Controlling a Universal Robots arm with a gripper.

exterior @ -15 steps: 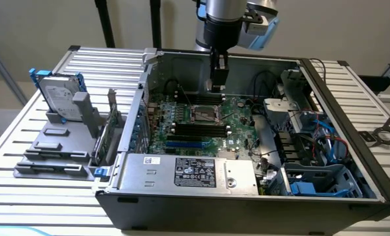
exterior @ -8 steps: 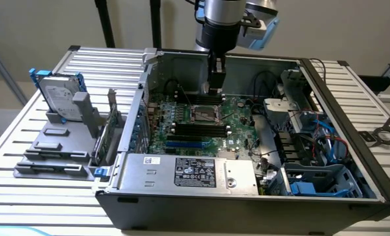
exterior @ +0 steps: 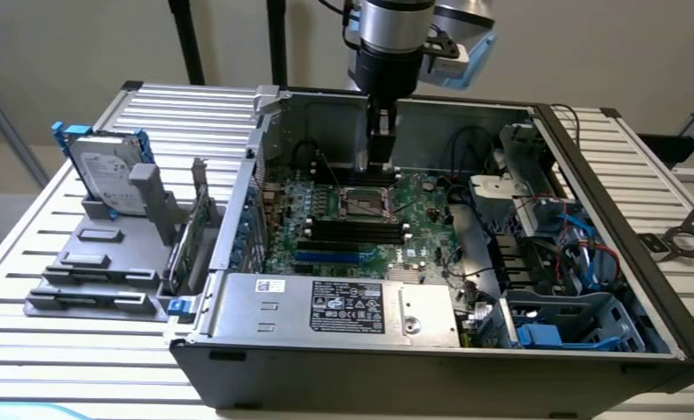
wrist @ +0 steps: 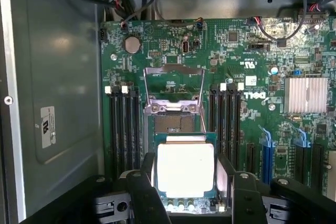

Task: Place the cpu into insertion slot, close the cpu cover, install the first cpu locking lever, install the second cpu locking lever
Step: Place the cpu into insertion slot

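In the wrist view my gripper [wrist: 186, 178] is shut on the cpu [wrist: 185, 167], a flat square chip with a pale silvery top, one dark finger [wrist: 149, 179] on each side of it. The chip hangs just short of the insertion slot [wrist: 172, 123], whose dark centre lies bare. The cpu cover [wrist: 173, 85], a thin silver frame, is swung up and open on the slot's far side. A thin locking lever [wrist: 202, 106] stands unlatched beside the slot. In the exterior view the gripper [exterior: 378, 162] hangs straight down inside the computer case, a little above the insertion slot [exterior: 367, 202].
Black memory slots [wrist: 125, 129] flank the socket on both sides. A finned heatsink [wrist: 307, 95] and blue card slots [wrist: 266, 153] lie further along the board. The case walls [exterior: 323, 131], power supply [exterior: 335, 306] and cable bundles [exterior: 557, 236] hem in the board. A hard drive [exterior: 104, 171] stands outside.
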